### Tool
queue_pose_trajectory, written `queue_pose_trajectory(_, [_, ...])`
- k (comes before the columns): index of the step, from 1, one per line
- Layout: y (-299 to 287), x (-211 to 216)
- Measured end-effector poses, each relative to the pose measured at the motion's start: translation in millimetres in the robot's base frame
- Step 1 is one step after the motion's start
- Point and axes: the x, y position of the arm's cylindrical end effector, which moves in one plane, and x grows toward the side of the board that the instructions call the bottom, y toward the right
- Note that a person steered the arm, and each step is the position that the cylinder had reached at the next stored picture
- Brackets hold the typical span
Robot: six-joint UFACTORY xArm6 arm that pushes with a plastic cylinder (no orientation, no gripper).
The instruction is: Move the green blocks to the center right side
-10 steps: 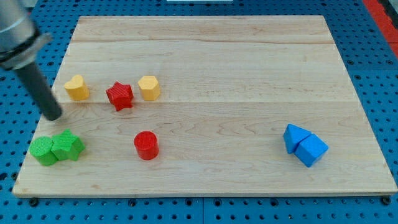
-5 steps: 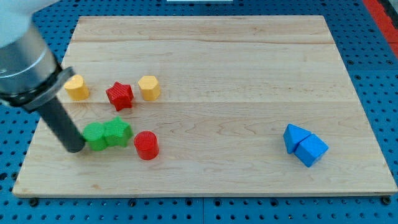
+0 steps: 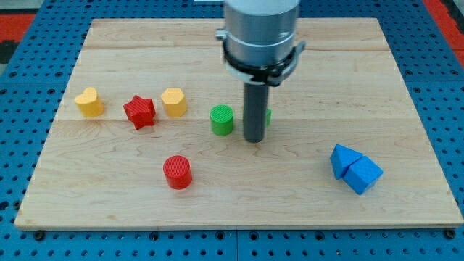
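Observation:
A green cylinder block (image 3: 222,119) stands near the board's middle. A second green block (image 3: 267,117) shows only as a sliver past the rod's right side; its shape is hidden. My tip (image 3: 253,139) rests on the board between the two, just right of the cylinder and against the hidden block. The rod rises to the wide grey arm end at the view's top.
A yellow heart-like block (image 3: 89,102), a red star (image 3: 139,111) and a yellow hexagonal block (image 3: 174,102) line up at the left. A red cylinder (image 3: 177,172) sits lower left. Two blue blocks (image 3: 354,170) touch at the lower right. The wooden board (image 3: 406,94) lies on blue pegboard.
The rod swept from the lower left to the board's middle, pushing both green blocks up and right. The greens have split apart, and the red cylinder has shifted slightly.

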Motion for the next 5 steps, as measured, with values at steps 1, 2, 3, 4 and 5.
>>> queue_pose_trajectory(1, [5.3,-20.0])
queue_pose_trajectory(2, [-0.4,9.6])
queue_pose_trajectory(3, [-42.1,-14.6])
queue_pose_trajectory(4, [-30.3,-51.0])
queue_pose_trajectory(5, [43.1,-58.0])
